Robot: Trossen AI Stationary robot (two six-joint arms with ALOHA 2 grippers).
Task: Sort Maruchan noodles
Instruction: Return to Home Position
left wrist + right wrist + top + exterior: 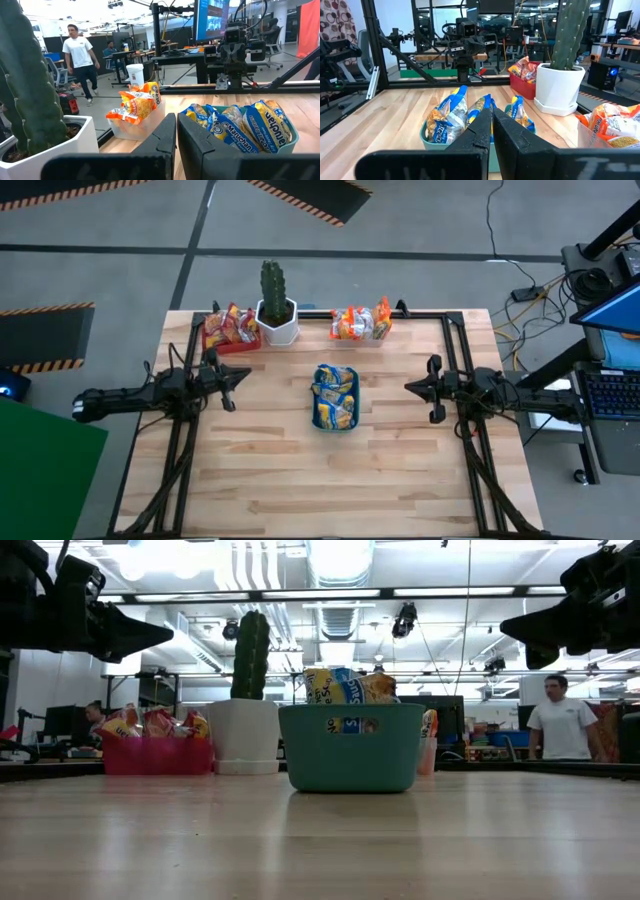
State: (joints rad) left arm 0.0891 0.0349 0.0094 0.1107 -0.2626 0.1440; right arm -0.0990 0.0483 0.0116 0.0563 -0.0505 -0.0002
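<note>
Yellow-blue Maruchan packets stand on edge in a green tray at the table's middle. White-red packets fill a pink tray at the far edge, left of the cactus. Orange-red packets sit in a clear tray right of it. My left gripper hovers shut left of the green tray, above the table. My right gripper hovers shut to the tray's right. Both point at it.
A cactus in a white pot stands at the far edge between the pink and clear trays. Bare wooden tabletop stretches along the near side. Black frame rails run along the table's sides. People show in the room beyond.
</note>
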